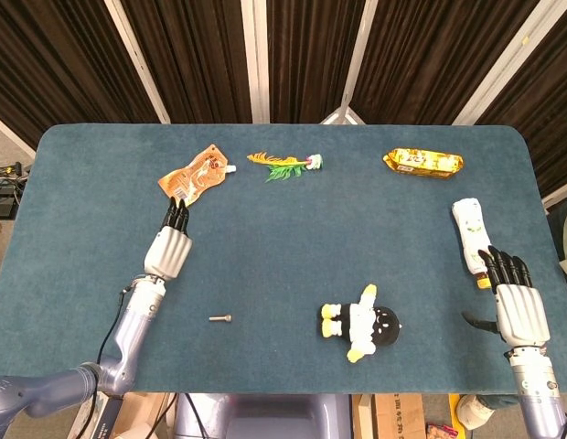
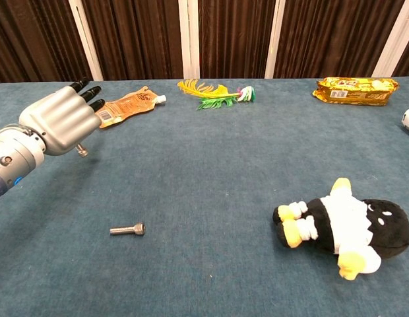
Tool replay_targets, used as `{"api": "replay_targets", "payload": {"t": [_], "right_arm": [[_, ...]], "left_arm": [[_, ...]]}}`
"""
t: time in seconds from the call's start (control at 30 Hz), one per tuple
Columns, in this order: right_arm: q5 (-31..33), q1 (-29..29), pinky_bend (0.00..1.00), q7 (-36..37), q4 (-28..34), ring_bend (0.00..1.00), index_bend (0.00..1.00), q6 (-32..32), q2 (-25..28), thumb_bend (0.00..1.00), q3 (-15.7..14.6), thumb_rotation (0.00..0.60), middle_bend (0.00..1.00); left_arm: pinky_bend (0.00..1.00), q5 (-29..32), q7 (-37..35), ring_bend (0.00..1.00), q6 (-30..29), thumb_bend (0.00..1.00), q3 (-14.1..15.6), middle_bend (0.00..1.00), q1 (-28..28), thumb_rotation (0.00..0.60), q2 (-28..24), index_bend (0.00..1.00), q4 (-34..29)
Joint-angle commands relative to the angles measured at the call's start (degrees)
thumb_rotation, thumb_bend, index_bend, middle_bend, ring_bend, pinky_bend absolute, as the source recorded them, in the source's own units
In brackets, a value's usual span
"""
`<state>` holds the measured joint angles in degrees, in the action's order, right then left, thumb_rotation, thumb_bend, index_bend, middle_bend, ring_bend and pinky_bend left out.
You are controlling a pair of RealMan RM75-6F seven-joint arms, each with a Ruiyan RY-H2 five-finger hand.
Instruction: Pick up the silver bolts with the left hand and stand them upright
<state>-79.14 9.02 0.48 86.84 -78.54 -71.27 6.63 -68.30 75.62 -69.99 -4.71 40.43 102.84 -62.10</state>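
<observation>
Fingers (image 2: 86, 92) of left hand (image 2: 59, 122) pinch bolt (image 2: 80, 150) w/ bare cloth below; second bolt (image 2: 128, 230) lies nearby.

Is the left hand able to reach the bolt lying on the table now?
Probably yes: the bolt lies on open cloth near the left hand, but that hand seems to hold another bolt.

Both views are evenly and brightly lit from overhead, with no harsh glare on the matte blue table (image 1: 293, 265). Shadows are soft and short: a faint one sits under the plush penguin (image 2: 346, 228), a thin one beside the silver bolt (image 2: 128, 230). The yellow snack packet (image 1: 422, 162) shows small shiny highlights. Focus is sharp throughout; the dark curtains (image 1: 302, 55) lose detail, and the head view bows slightly at its edges.
</observation>
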Motion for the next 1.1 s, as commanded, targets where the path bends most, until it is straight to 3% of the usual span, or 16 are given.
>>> {"api": "replay_targets", "payload": {"t": [0.03, 0.5, 0.8, 1.1], "right_arm": [[-0.1, -0.1, 0.0, -0.1, 0.2, 0.02, 0.09, -0.2, 0.0, 0.05, 0.0, 0.6, 0.07], [0.3, 0.0, 0.0, 0.1, -0.1, 0.02, 0.09, 0.0, 0.1, 0.05, 0.1, 0.6, 0.07], [0.6, -0.2, 0.0, -0.2, 0.1, 0.02, 0.09, -0.1, 0.2, 0.05, 0.2, 0.6, 0.07], [0.9, -0.3, 0.0, -0.4, 0.5, 0.02, 0.1, -0.2, 0.3, 0.05, 0.4, 0.6, 0.07]], "left_arm": [[0.0, 0.2, 0.0, 0.0, 0.3, 0.53, 0.0, 0.11, -0.1, 0.6, 0.3, 0.53, 0.2], [0.0, 0.1, 0.5, 0.0, 0.9, 0.51, 0.2, 0.1, -0.3, 0.6, 1.4, 0.51, 1.8], [0.0, -0.2, 1.6, 0.0, 1.1, 0.49, 0.6, 0.08, -0.4, 0.6, 1.2, 0.43, 0.8], [0.0, -2.4, 2.6, 0.0, -3.0, 0.45, -0.3, 0.07, -0.7, 0.6, -2.5, 0.38, -8.4]]}}
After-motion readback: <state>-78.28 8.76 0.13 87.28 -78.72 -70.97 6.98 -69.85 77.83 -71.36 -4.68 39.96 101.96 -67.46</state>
